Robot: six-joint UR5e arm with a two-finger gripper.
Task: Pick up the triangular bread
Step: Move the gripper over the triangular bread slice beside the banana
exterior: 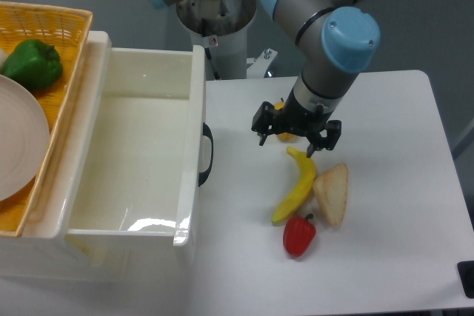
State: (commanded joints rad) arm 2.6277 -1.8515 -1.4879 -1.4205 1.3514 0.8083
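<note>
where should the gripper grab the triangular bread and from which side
From above, jaws closing across the wedge's wide upper end. The triangular bread lies flat on the table, its left edge against the banana, red pepper near its bottom-left. The gripper looks open.

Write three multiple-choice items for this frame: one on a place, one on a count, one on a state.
1. Where does the triangular bread lie?
A. in the white bin
B. on the table right of the banana
C. in the basket

2. How many peppers lie on the white table?
A. two
B. none
C. four

3. What state is the gripper in?
A. shut on the banana
B. shut on the bread
C. open, holding nothing

Key: 1 B, the bread touches the banana's right side. 2 A, a red pepper and a yellow-orange bell pepper partly behind the gripper. 3 C, the fingers stand apart over the yellow-orange pepper, with nothing between them.
</note>
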